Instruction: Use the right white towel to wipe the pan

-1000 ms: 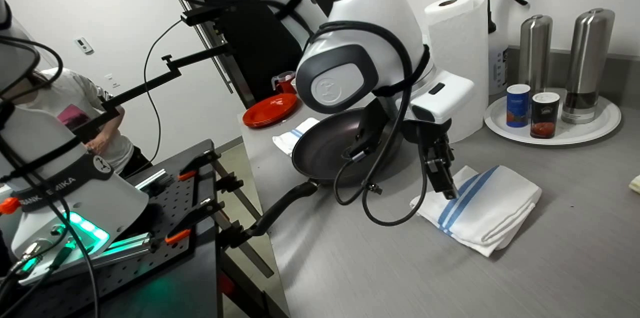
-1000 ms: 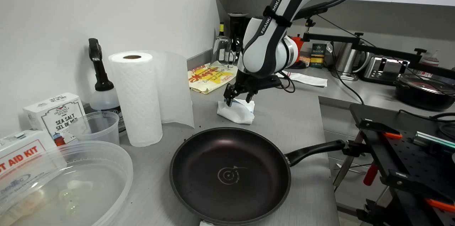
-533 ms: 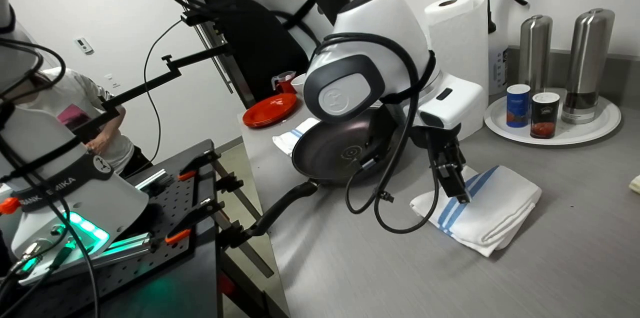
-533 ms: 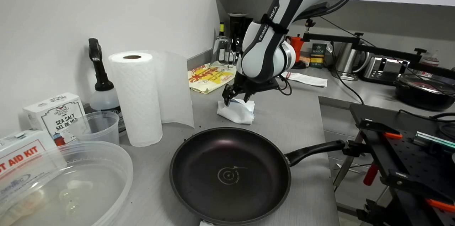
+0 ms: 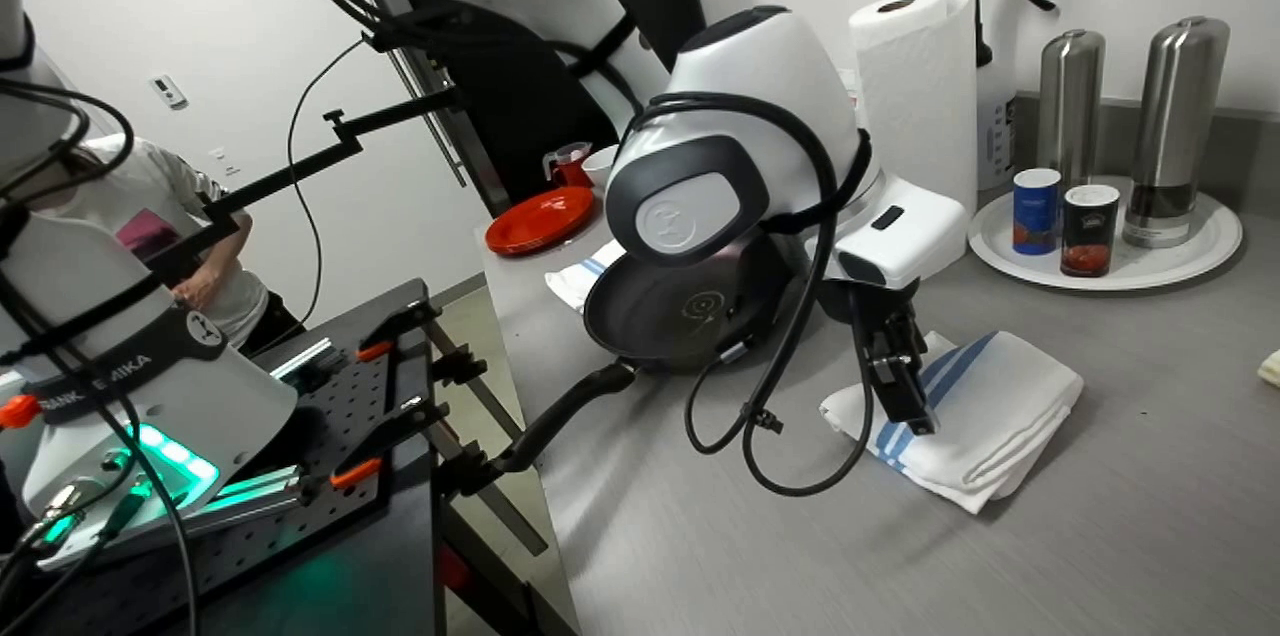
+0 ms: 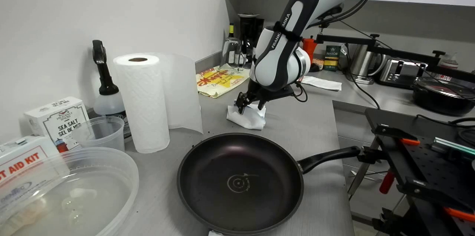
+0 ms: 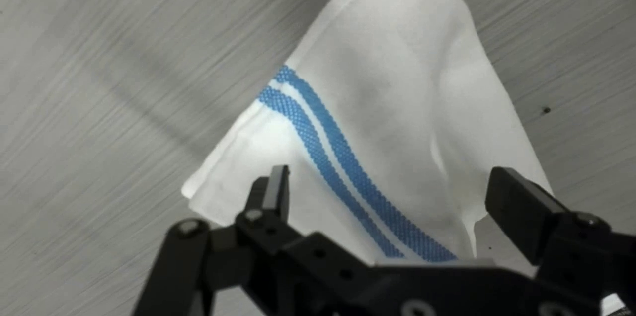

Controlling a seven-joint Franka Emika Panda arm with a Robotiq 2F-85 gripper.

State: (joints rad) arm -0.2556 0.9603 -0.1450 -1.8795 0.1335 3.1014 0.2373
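Observation:
The right white towel (image 5: 1000,426) lies folded on the grey counter, with blue stripes. It also shows in the other views (image 6: 245,119) (image 7: 392,57). My gripper (image 7: 390,177) is open above the towel, one finger over each side of the stripes. In both exterior views the gripper (image 5: 905,396) (image 6: 252,109) points down at the towel. I cannot tell whether the fingertips touch the cloth. Nothing is held. The black pan (image 6: 237,206) lies beside the towel, with its handle toward the counter's edge; the arm partly hides the pan (image 5: 650,306) in an exterior view.
A paper-towel roll (image 6: 143,106) stands by the wall near the pan. A white plate (image 5: 1200,251) holds shakers and grinders. Another blue-striped white cloth (image 5: 575,284) lies by the pan, near a red dish (image 5: 540,219). A clear plastic bowl (image 6: 130,176) stands beside the pan.
My gripper has shifted a little further over the towel and come down closer to it. It has stayed open over the last half second as far as seen. Towel and pan have not moved.

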